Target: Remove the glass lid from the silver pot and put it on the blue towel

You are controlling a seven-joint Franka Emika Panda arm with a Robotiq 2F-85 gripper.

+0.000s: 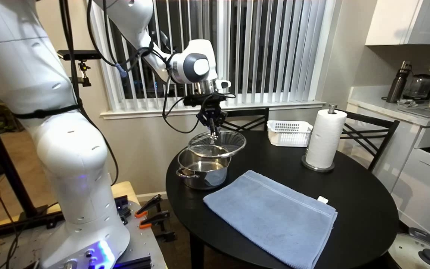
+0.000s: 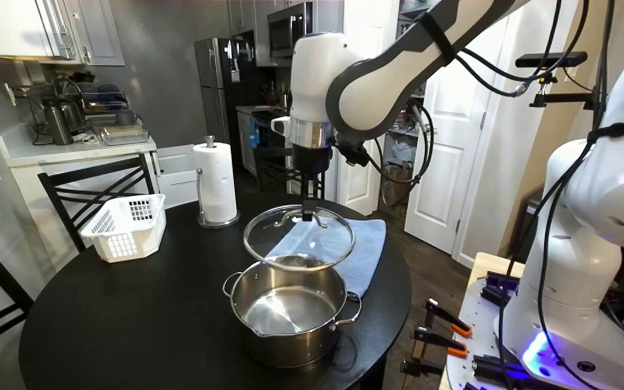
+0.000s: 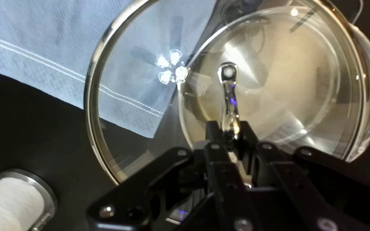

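The round glass lid with a metal rim (image 1: 235, 144) hangs above the silver pot (image 1: 209, 179), tilted slightly and shifted off its opening. In an exterior view the lid (image 2: 274, 241) is over the pot's far rim, with the open, empty pot (image 2: 290, 349) below. My gripper (image 1: 214, 137) is shut on the lid's arched metal handle, seen between the fingertips (image 3: 230, 131) in the wrist view. The blue towel (image 1: 271, 218) lies flat on the table beside the pot. In the wrist view the towel (image 3: 43, 41) shows partly through the lid (image 3: 146, 96).
A paper towel roll on a stand (image 1: 325, 140) and a white basket (image 1: 291, 136) are on the round black table (image 2: 182, 325). Black chairs (image 2: 101, 187) stand around it. A window with blinds (image 1: 252, 52) is behind the arm in an exterior view.
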